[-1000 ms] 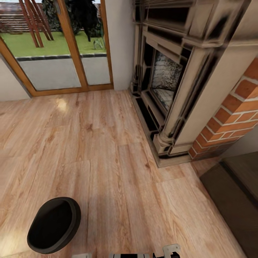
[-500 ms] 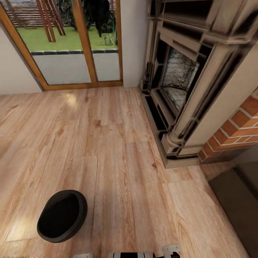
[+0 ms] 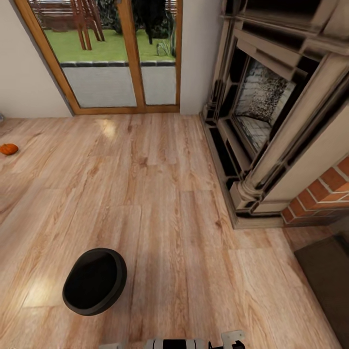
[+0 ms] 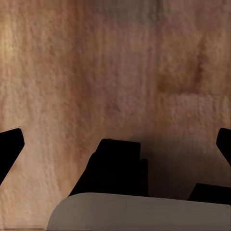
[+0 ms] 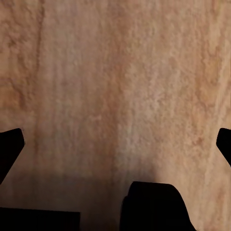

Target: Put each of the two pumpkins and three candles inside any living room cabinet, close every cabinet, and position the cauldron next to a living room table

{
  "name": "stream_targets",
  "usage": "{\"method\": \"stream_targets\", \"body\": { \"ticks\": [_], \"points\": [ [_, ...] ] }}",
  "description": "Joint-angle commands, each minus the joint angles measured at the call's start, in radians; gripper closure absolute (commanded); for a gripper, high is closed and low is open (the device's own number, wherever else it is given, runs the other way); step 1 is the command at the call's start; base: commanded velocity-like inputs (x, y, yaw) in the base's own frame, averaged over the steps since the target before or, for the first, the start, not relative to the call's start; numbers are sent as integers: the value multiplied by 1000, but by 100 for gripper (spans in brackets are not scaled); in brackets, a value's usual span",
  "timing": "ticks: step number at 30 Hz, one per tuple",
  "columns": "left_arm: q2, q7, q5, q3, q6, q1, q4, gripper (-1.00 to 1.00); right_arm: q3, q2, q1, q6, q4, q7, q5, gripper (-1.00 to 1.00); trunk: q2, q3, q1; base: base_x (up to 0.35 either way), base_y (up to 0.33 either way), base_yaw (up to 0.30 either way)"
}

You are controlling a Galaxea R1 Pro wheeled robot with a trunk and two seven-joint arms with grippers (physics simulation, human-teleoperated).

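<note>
**On the move, claws empty**

Black cauldron (image 3: pixel 95 281) on the wooden floor (image 3: pixel 160 194), close ahead to the left. One pumpkin (image 3: pixel 8 149) far off by the left wall. Left claw (image 4: pixel 115 139) and right claw (image 5: pixel 115 144) spread wide over bare planks, holding nothing. Risk: clipping the cauldron or the fireplace (image 3: pixel 271 121) while turning.

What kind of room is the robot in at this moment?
Most likely a living room in a house: a large ornate fireplace with a brick side, a wood plank floor, and a glazed patio door onto a garden. A black cauldron and a pumpkin sit on the floor.
</note>
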Motion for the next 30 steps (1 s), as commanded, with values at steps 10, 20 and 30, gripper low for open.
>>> {"method": "stream_targets", "body": {
  "ticks": [10, 20, 30],
  "points": [
    [2, 1, 1, 1, 0, 0, 3, -100, 0, 2, 0, 0, 0, 0, 1, -100, 0, -14, 0, 0, 0, 175],
    [3, 2, 1, 2, 0, 0, 5, -100, 0, 1, 0, 0, 0, 0, 1, -100, 0, -28, 0, 0, 0, 175],
    [3, 2, 7, 2, 0, 0, 7, -100, 0, -1, 0, 0, 0, 0, 0, -100, 0, -42, 0, 0, 0, 175]
  ]
}}
